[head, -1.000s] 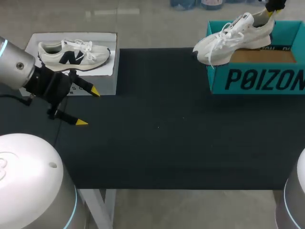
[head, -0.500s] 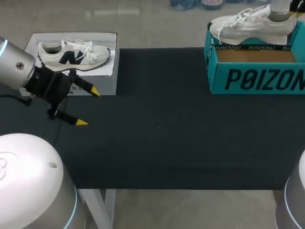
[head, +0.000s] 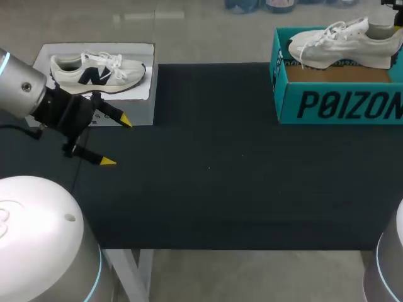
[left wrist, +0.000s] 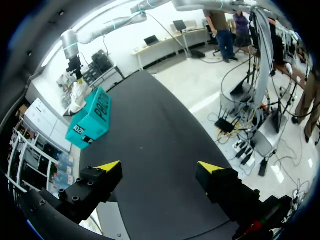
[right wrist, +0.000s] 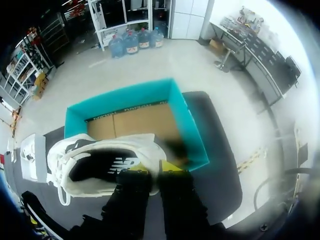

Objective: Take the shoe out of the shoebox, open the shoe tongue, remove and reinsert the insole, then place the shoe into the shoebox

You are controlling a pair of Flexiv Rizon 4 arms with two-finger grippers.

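A white sneaker [head: 345, 45] hangs level over the open teal shoebox [head: 340, 104] at the table's far right, toe toward the middle. My right gripper [head: 396, 19] holds it by the heel collar, mostly cut off by the view's edge. In the right wrist view that gripper [right wrist: 156, 167] is shut on the sneaker [right wrist: 95, 167] above the shoebox [right wrist: 182, 125] and its brown floor. My left gripper [head: 117, 141] stands open and empty over the mat at the left. Seen from the left wrist, its gripper [left wrist: 159, 167] looks across the mat toward the distant shoebox [left wrist: 92, 120] and sneaker [left wrist: 77, 95].
A second white sneaker [head: 97, 69] with a dark logo lies on a white box [head: 141, 104] at the far left, just beyond my left gripper. The black mat [head: 214, 170] covers the table between both arms.
The right arm has carried the sneaker rightward and down. It went from tilted with its toe hanging outside the box's left wall to level over the opening. The left arm stayed still.
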